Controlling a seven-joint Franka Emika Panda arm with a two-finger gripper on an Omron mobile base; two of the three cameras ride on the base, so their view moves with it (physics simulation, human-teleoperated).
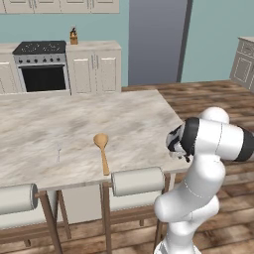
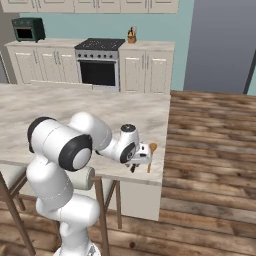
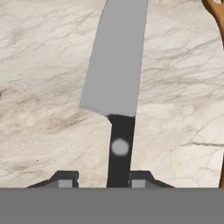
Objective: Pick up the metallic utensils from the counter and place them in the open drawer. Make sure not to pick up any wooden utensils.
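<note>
The knife (image 3: 116, 65), with a grey blade and black handle (image 3: 120, 144), lies flat on the marble counter (image 3: 39, 87) in the hand view. My gripper (image 3: 103, 179) is low over it, with the jaws on either side of the handle. The right fingertip (image 3: 140, 179) is close to the handle and a gap remains on the left. In the right base view the gripper (image 2: 135, 166) hangs over the counter's near right corner (image 2: 150, 125). A thin silver fork (image 1: 58, 151) lies left of the tan wooden spoon (image 1: 102, 149). The drawer is out of view.
An orange-brown wooden stick utensil (image 2: 151, 154) lies just right of my hand, its end also in the hand view (image 3: 214, 11). Two padded stools (image 1: 137, 181) (image 1: 17, 198) stand at the counter's near edge. A stove (image 1: 42, 64) and white cabinets line the back wall.
</note>
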